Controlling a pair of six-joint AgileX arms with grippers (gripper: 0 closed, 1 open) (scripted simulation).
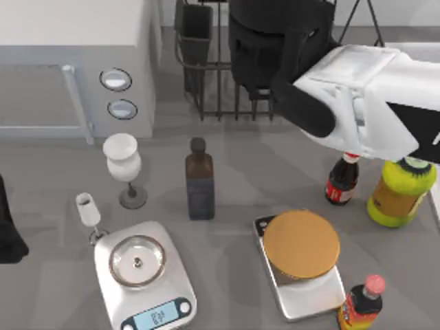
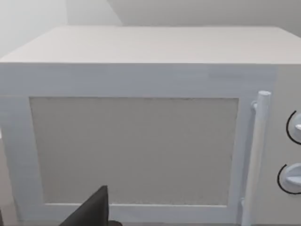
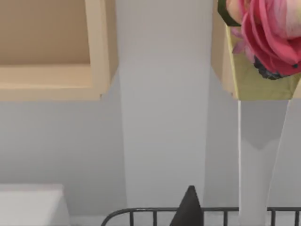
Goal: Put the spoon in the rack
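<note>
The black wire rack stands at the back middle of the table, with its black utensil cup at its left corner. My right arm reaches over the rack, and the black body of the right gripper hangs above the bars with its fingers hidden. In the right wrist view a dark fingertip points up in front of the rack's top wire. A white tapering strip crosses that wire; whether it is the spoon I cannot tell. My left gripper is parked at the left edge, facing the microwave.
The microwave fills the back left. In front stand a white goblet, a small white glass, a dark bottle, a scale, a second scale bearing a brown disc, and bottles.
</note>
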